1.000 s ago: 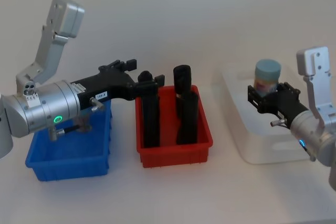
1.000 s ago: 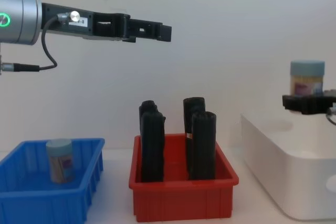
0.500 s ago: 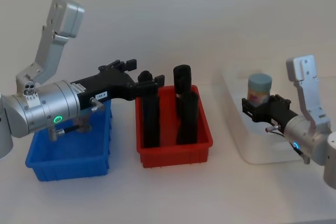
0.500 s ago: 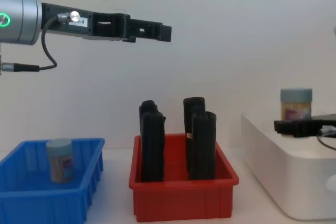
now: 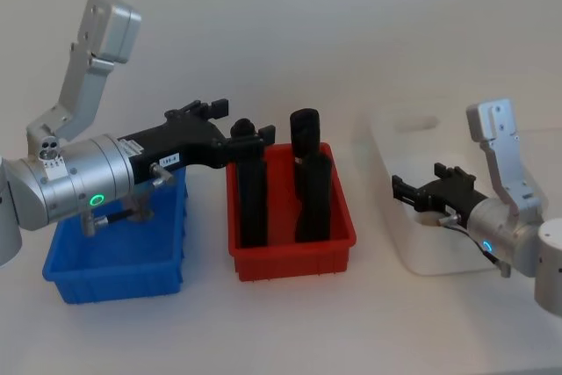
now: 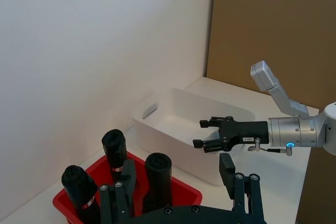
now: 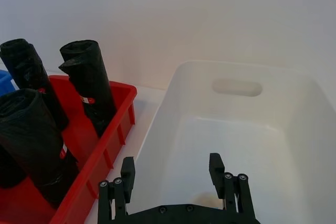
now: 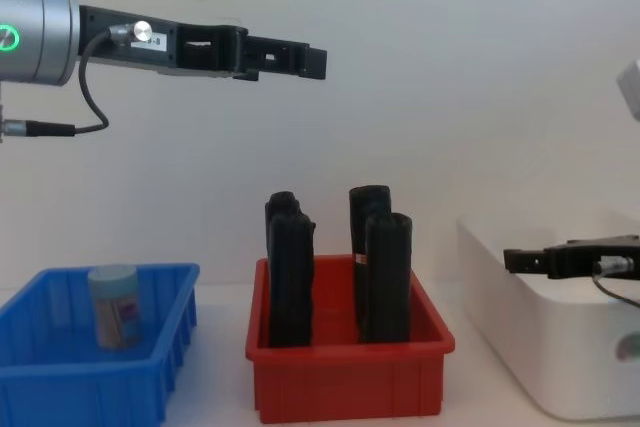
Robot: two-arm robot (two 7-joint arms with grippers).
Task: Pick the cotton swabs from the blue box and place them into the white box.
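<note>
Chest view: small clear cylindrical jar of cotton swabs (image 8: 113, 305), pale blue-green lid, upright in shallow bright blue ribbed plastic bin (image 8: 150, 377). Right gripper (image 8: 515, 260) lower than before, inside large glossy white plastic tub (image 8: 520, 347), fingers spread, earlier-held jar gone. Left gripper (image 8: 315, 60) unmoved, high, fingers apart, empty.

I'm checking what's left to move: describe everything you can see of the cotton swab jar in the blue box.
The cotton swab jar is a small clear plastic-looking cylinder with a pale blue-green lid on and a pink-and-blue label round its body. It stands upright inside the blue box, apart from its walls; only the box's floor seems to touch it.
</note>
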